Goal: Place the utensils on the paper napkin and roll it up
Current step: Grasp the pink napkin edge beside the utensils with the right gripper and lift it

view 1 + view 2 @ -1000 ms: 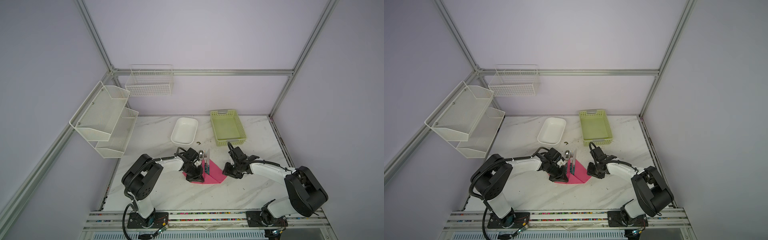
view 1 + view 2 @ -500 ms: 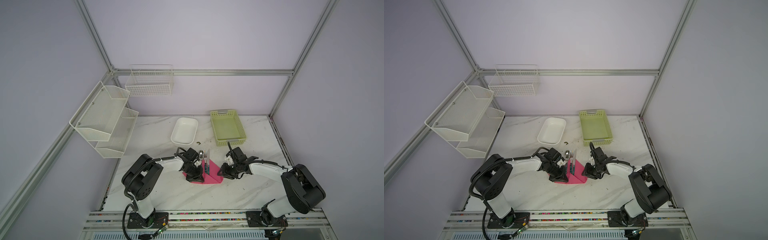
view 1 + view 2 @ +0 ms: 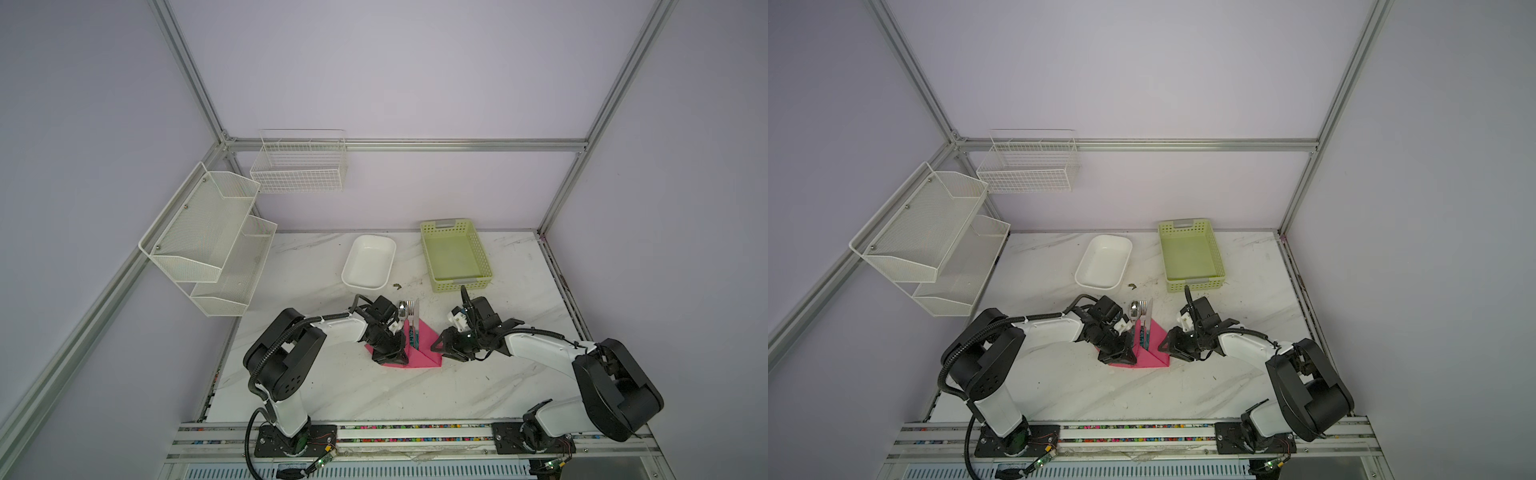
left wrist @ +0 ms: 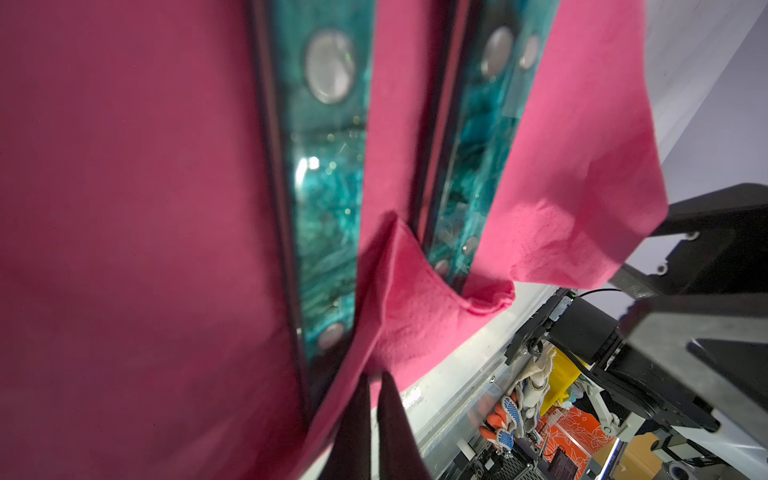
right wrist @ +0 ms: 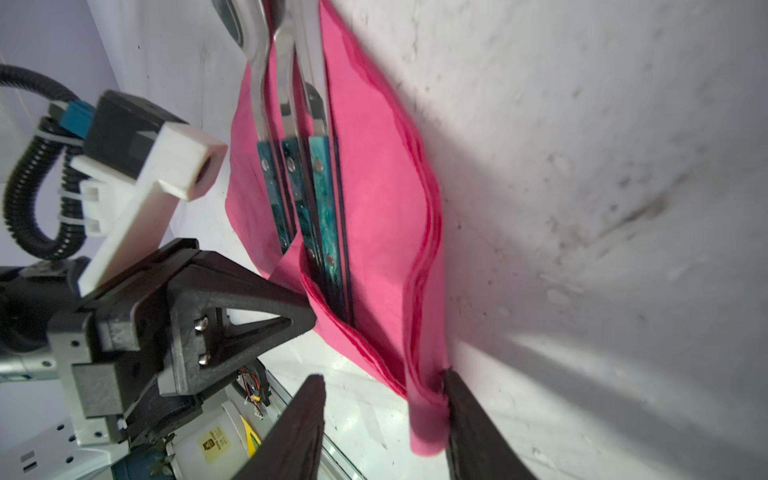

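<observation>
Near the desk's (image 3: 374, 395) front edge, mid-width, the napkin (image 3: 424, 354) lies partly folded. The left gripper (image 3: 394, 356) is clamped on its fold. The right gripper (image 5: 382, 377) stands with jaws apart about one corner. The utensils (image 3: 411, 323) lie on the napkin, heads toward the back edge, where a dish (image 3: 348, 274) and a basket (image 3: 428, 257) sit.

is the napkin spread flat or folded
Folded, not rolled: the paper napkin is turned up around the utensils, one flap pinched by the left gripper.
</observation>
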You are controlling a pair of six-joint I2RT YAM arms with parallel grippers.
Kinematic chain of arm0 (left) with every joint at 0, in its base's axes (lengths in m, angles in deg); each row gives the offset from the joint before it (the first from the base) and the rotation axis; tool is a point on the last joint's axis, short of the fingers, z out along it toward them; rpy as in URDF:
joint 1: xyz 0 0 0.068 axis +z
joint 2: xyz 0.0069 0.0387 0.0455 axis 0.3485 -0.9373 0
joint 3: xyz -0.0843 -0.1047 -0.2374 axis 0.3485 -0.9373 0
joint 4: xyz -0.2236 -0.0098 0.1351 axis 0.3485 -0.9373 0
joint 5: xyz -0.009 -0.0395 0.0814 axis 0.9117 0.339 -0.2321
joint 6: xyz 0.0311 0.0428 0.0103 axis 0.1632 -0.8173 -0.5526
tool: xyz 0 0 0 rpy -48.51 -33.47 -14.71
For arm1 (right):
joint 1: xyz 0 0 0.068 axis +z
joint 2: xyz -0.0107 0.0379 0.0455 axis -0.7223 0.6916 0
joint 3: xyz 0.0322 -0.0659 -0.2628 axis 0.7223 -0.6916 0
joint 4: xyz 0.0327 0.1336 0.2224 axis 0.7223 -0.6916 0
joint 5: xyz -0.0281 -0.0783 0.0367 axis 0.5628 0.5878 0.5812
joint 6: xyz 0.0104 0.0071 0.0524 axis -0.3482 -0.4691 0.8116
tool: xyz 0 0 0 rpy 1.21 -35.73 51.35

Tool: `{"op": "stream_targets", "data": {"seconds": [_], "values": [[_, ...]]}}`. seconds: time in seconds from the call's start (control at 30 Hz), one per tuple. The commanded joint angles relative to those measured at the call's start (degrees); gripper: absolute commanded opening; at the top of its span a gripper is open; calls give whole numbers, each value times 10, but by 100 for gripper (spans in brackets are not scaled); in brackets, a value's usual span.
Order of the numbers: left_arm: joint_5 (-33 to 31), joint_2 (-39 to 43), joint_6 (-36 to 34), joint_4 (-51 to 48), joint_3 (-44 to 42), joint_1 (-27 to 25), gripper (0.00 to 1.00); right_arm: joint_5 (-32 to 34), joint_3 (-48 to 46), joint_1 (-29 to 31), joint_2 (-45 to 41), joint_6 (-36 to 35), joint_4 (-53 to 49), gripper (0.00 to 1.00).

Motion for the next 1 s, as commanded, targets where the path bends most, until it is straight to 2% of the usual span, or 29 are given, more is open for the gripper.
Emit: {"op": "stream_targets", "data": {"seconds": [0.0,0.1,0.23,0.4,0.47,0.7,0.97], "values": [[-6,-1,8,-3,33,-1,8,25,4,-8,-17,7,-9,48],[-7,-1,8,-3,34,-1,8,27,8,-10,-17,-1,-25,43],[-7,-2,9,-3,36,-1,8,46,25,-10,-17,-23,-61,32],[-2,0,7,-3,40,-1,9,44,51,-10,-5,-64,-95,7],[1,4,5,-1,44,-1,10,43,56,-10,2,-70,-98,2],[17,19,-4,0,60,-3,15,36,57,-10,8,-69,-91,0],[33,6,-11,0,79,-19,16,34,57,-10,12,-69,-89,0]]}}
